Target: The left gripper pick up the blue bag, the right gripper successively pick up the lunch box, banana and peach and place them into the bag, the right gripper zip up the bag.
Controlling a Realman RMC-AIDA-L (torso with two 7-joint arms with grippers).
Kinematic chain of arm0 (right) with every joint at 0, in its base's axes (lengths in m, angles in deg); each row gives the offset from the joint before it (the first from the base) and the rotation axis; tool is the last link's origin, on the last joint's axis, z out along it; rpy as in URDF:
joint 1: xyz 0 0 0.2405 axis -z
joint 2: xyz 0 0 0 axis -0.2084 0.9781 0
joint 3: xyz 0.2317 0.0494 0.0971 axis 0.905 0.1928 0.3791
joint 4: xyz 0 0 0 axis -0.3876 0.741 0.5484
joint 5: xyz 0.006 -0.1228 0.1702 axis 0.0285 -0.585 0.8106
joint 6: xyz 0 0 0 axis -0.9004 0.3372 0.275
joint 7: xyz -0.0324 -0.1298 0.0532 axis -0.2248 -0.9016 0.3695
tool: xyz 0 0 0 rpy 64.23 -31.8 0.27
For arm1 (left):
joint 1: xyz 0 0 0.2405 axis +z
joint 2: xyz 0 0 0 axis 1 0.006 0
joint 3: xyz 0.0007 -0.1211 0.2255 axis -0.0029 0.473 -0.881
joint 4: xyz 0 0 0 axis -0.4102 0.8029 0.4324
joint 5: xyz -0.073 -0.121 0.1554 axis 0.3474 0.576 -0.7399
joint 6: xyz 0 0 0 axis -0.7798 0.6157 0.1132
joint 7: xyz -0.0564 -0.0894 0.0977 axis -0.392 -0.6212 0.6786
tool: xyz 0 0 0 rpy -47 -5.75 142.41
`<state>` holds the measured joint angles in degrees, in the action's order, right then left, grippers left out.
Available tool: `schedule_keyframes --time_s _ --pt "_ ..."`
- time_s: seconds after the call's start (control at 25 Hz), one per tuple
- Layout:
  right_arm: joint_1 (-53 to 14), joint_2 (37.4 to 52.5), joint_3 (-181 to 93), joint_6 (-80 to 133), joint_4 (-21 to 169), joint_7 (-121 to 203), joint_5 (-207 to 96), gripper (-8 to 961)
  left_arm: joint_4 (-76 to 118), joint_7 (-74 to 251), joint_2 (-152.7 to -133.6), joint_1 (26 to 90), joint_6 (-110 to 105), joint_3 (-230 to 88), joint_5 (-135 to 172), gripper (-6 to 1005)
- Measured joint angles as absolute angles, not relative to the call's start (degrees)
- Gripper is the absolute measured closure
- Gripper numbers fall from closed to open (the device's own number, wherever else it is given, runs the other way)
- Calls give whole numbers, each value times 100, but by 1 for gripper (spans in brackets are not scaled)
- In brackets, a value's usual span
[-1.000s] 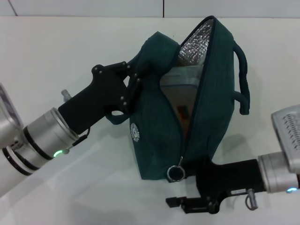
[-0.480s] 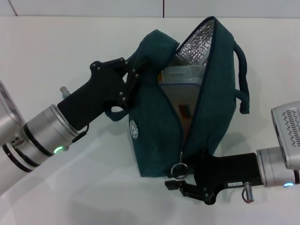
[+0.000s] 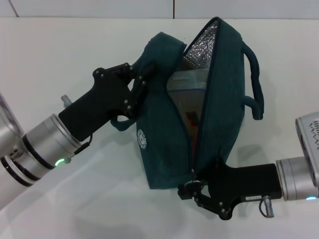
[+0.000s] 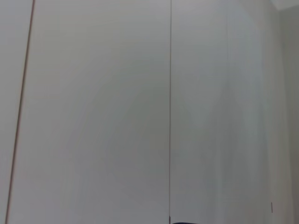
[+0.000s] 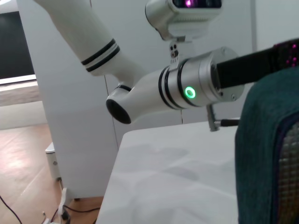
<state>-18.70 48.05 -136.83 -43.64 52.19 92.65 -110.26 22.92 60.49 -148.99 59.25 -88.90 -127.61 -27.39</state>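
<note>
Blue bag point(image 3: 164, 139): standing on the desk point(image 3: 60, 55), mouth still gaping, lunch box point(image 3: 187, 92) visible inside.
Zipper pull point(image 3: 190, 186): at the near end; a second ago it hung free.
Right gripper point(image 3: 192, 191): has risen, jaws now clenched on the pull; zipping looks about to begin.
Left gripper point(image 3: 142, 79): jaws still grasping the bag's left flap.

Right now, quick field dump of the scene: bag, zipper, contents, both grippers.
bag: blue bag standing on the white table, mouth open, silver lining showing
left gripper: left gripper shut on the bag's upper left fabric edge
right gripper: right gripper at the bag's near bottom corner, shut on the zipper pull
zipper: unzipped along nearly its whole length
contents: lunch box visible inside; banana and peach not visible
bag handle: cord handle hanging free on the right side
</note>
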Motion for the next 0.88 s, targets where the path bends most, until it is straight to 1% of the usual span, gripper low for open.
schedule_keyframes --time_s 0.08,0.32,0.52,0.72,0.88 --pt "-1854 4806 -13650 -4368 5196 9215 -11022 927 2290 6049 -14899 5951 -8912 -12760 -2735 868" --pt "-1848 4799 -13633 -4418 5140 9166 -11020 922 2293 5727 -14898 6015 -9010 -12761 -2703 830" --pt "-1847 4800 -13572 -4482 5129 9108 -11016 921 2218 4631 -14844 6091 -9030 -12773 -2638 605" --pt "-1772 4820 -13557 -4531 5060 9066 -10856 921 2212 4524 -14839 6356 -9262 -12770 -2521 410" --pt "-1621 4833 -13556 -4607 5057 8952 -10509 920 2212 4519 -14816 6682 -9531 -12775 -2516 415"
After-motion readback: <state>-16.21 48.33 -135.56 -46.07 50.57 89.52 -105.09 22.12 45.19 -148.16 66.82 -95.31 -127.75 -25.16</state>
